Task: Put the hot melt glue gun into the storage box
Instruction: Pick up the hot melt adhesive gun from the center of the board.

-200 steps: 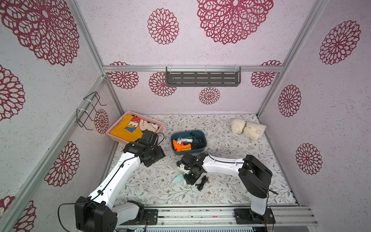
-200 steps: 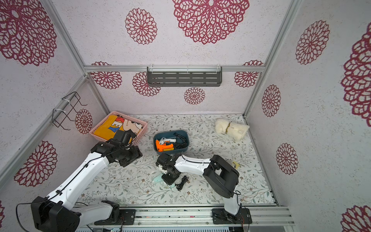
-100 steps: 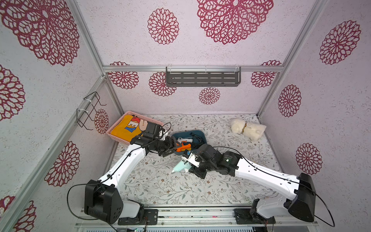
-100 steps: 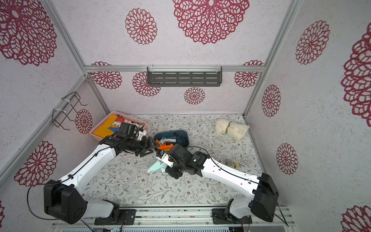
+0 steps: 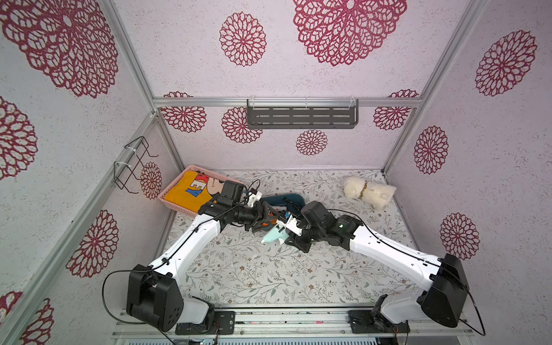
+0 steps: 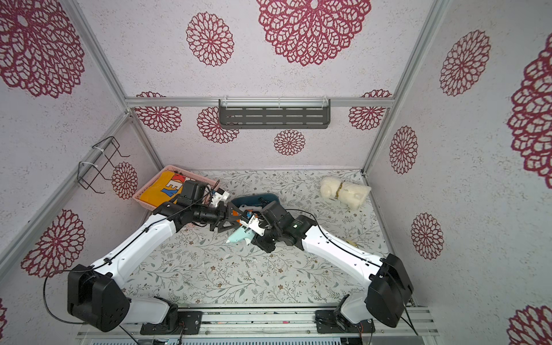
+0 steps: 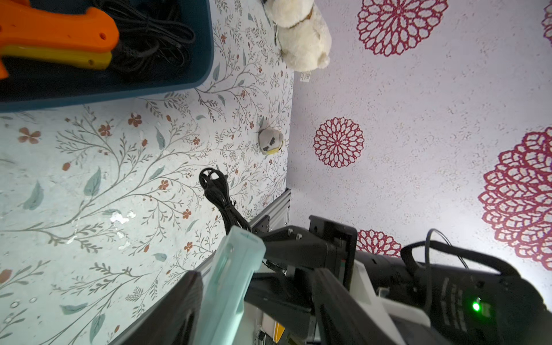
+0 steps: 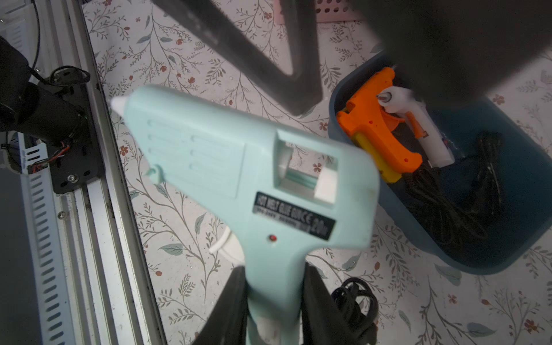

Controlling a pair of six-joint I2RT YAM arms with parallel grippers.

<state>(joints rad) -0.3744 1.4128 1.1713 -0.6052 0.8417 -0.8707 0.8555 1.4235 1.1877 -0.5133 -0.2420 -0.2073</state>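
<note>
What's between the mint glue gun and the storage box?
Between mint glue gun and storage box the right wrist view shows only bare tabletop; the open left end effector hangs above it.

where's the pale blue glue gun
Mid-table in both top views, glue gun held in the right gripper, just in front of the blue box.

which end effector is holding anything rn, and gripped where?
The right end effector grips the light-blue glue gun by its handle. The left end effector is open next to the gun's body, holding nothing.

Top views high overhead facing down, wrist views close, sharing glue gun (image 8: 239,167)
</note>
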